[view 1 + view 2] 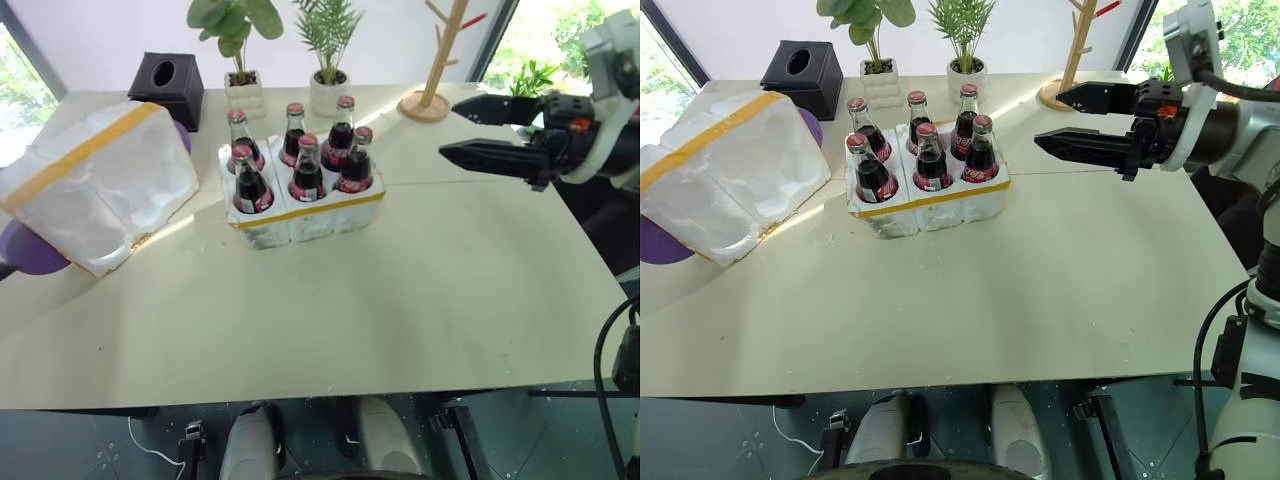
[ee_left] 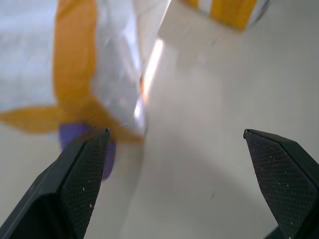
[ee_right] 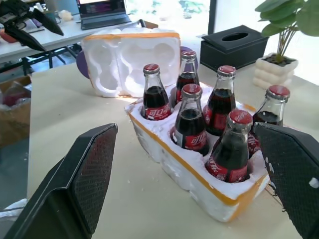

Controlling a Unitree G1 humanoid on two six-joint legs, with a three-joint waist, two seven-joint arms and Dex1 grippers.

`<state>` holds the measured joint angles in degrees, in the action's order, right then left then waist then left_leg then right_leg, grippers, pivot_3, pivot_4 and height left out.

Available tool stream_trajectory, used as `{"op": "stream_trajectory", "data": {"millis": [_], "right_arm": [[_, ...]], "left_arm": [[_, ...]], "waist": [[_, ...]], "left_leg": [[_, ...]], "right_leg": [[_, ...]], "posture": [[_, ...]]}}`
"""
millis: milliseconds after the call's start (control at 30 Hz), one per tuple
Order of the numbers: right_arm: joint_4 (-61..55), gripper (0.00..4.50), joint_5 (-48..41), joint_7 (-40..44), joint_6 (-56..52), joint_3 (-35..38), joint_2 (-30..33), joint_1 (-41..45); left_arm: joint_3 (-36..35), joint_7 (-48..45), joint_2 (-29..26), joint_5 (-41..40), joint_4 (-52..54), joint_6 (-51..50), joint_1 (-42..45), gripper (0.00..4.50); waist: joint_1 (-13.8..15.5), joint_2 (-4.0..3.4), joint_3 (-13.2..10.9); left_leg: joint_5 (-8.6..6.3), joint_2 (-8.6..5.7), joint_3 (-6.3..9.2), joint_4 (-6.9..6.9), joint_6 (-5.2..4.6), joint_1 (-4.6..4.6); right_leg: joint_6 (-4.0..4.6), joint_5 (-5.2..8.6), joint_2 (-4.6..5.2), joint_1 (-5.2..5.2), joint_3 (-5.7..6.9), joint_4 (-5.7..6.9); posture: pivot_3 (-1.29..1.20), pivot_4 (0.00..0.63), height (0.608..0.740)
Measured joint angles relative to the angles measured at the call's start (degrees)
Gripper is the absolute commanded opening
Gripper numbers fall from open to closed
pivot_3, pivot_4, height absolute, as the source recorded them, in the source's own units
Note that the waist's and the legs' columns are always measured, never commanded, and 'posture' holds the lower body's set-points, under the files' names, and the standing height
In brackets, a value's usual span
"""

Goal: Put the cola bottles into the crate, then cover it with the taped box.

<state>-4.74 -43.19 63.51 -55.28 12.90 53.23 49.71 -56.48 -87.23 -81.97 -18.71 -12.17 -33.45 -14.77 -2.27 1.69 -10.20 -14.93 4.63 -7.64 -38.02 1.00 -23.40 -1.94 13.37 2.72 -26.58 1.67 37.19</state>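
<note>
Standing in the crate (image 1: 305,215), all six cola bottles (image 1: 306,170) are seated; the taped box (image 1: 95,185) lies left of it, uncovered. Both end effectors, right (image 1: 480,130) and left (image 2: 177,149), gape empty.

You see the taped box (image 1: 95,180) cut off by the left edge in both head views, and in the left wrist view it is a blur (image 2: 75,64) running out of frame. A purple thing (image 1: 35,250) lies mostly hidden under it; you cannot tell what it is. The lower halves of the cola bottles (image 3: 192,124) sit hidden inside the crate (image 3: 194,172). The plants (image 1: 235,25) are cropped at the top.
</note>
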Motion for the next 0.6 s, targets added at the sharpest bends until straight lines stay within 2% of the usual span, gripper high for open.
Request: {"op": "stream_trajectory", "data": {"millis": [100, 200, 300, 400, 467, 600], "right_arm": [[-0.2, 4.47, -0.9, 0.2, 0.5, -0.4, -0.5, -0.2], [-0.3, 4.47, -0.9, 0.1, 0.9, -0.9, -0.4, -0.5], [-0.3, 4.47, -0.9, -0.2, 1.1, -1.1, -0.3, -0.5], [-0.9, 4.47, -1.2, -0.6, 0.8, -0.9, 0.0, -0.5], [-2.0, 4.47, -2.0, -1.2, 0.3, -0.6, 0.5, -0.8], [-4.7, 4.47, -3.3, -2.4, -1.1, 0.3, 1.9, -2.4]], "left_arm": [[9.1, -0.4, -6.6, 4.7, -17.4, 12.6, 5.4, 4.50], [22.6, 1.3, -7.6, 6.0, -26.8, 19.5, 17.6, 4.50], [37.2, 1.1, -4.0, 9.5, -32.5, 22.5, 34.7, 4.50], [48.1, 1.4, 1.0, 16.1, -39.0, 25.7, 48.6, 4.50], [53.1, 2.2, 4.2, 19.9, -44.1, 27.2, 56.3, 4.50], [57.9, 4.5, 7.7, 24.7, -51.1, 30.3, 64.7, 4.50]], "waist": [[0.2, -0.02, 0.0], [0.2, -0.05, 0.0], [0.5, -0.03, 0.0], [1.3, 0.00, 0.0], [1.6, 0.05, 0.0], [1.5, 0.10, 0.1]], "left_leg": [[0.00, -0.01, -0.08, 0.10, 0.00, -0.05], [-0.01, -0.01, -0.21, 0.13, -0.01, -0.13], [0.00, -0.03, -0.23, 0.07, -0.02, -0.19], [0.01, 0.01, -0.23, -0.04, -0.03, -0.19], [0.01, 0.03, -0.23, -0.10, -0.03, -0.20], [0.00, 0.02, -0.22, -0.11, -0.05, -0.20]], "right_leg": [[0.01, 0.00, 0.08, -0.09, 0.00, -0.02], [0.00, 0.00, 0.08, -0.17, -0.04, -0.02], [-0.03, -0.02, -0.02, -0.18, -0.03, 0.04], [-0.27, -0.17, -0.11, -0.18, -0.04, 0.12], [-0.28, -0.18, -0.12, -0.18, -0.02, 0.18], [-0.29, -0.18, -0.10, -0.17, -0.04, 0.17]], "posture": [[0.00, 0.150, 0.740], [0.00, 0.150, 0.740], [0.00, 0.150, 0.740], [0.00, 0.150, 0.740], [0.00, 0.150, 0.740], [0.00, 0.150, 0.740]]}}
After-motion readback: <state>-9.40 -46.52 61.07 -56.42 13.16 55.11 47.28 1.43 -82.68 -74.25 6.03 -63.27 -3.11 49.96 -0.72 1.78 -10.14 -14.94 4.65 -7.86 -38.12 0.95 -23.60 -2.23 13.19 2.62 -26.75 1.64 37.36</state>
